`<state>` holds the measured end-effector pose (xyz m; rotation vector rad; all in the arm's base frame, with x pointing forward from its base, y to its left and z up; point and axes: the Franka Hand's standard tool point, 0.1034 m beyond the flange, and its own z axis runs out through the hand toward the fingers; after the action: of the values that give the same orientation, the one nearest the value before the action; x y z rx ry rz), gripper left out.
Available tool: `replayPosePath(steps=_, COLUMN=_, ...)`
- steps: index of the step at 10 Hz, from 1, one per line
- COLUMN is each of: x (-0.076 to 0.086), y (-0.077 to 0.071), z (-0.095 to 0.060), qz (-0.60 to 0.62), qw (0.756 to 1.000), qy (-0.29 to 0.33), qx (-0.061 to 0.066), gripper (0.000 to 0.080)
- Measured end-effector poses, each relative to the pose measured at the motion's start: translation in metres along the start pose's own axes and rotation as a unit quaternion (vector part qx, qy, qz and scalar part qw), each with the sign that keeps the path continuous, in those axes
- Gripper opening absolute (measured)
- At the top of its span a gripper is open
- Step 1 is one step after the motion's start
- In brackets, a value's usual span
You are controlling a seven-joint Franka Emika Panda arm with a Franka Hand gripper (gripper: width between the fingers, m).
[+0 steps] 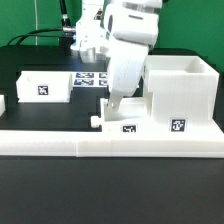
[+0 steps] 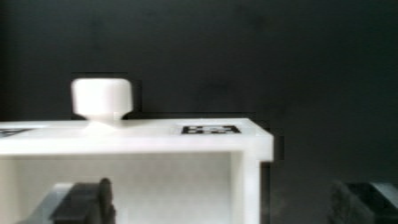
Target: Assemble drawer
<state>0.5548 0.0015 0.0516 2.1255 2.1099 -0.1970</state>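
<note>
The drawer's small tray, its knob pointing sideways, sat partway in the tall shell; the jaws stood apart over its side wall.

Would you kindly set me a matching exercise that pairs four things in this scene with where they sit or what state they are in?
Things:
1. tall shell
2. tray apart from the arm
3. marker board
4. gripper

Descriptions:
A. open
B. lies flat, carrying several tags
C. at the exterior view's left
D. at the exterior view's right

Pairs: 1-D, 2-C, 3-B, 4-A.
</note>
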Motion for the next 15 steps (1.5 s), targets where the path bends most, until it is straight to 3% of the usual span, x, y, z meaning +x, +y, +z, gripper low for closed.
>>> replayPosePath(steps=3, x=-0.016, y=0.005, z=-0.026, qz=0.005, qw=1.000, qy=-0.005, qx=-0.007, gripper=0.0648)
replayPosePath(steps=5, x=-0.036, y=0.014, z=-0.036, qz=-0.030, qw=0.999, qy=-0.012, qx=-0.002, gripper=0.0649)
replayPosePath(steps=6, x=-0.037, y=0.017, z=-0.037, qz=-0.033, qw=0.999, qy=-0.010, qx=-0.006, gripper=0.0649)
replayPosePath(steps=8, x=-0.043, y=0.016, z=-0.033, qz=-0.045, qw=0.999, qy=-0.008, qx=-0.003, gripper=0.0649)
replayPosePath(steps=12, x=-0.071, y=0.015, z=-0.005, qz=-0.076, qw=0.995, qy=0.057, qx=0.017, gripper=0.0649)
replayPosePath(steps=15, x=-0.073, y=0.017, z=0.008, qz=-0.070, qw=0.990, qy=0.112, qx=0.042, gripper=0.0649)
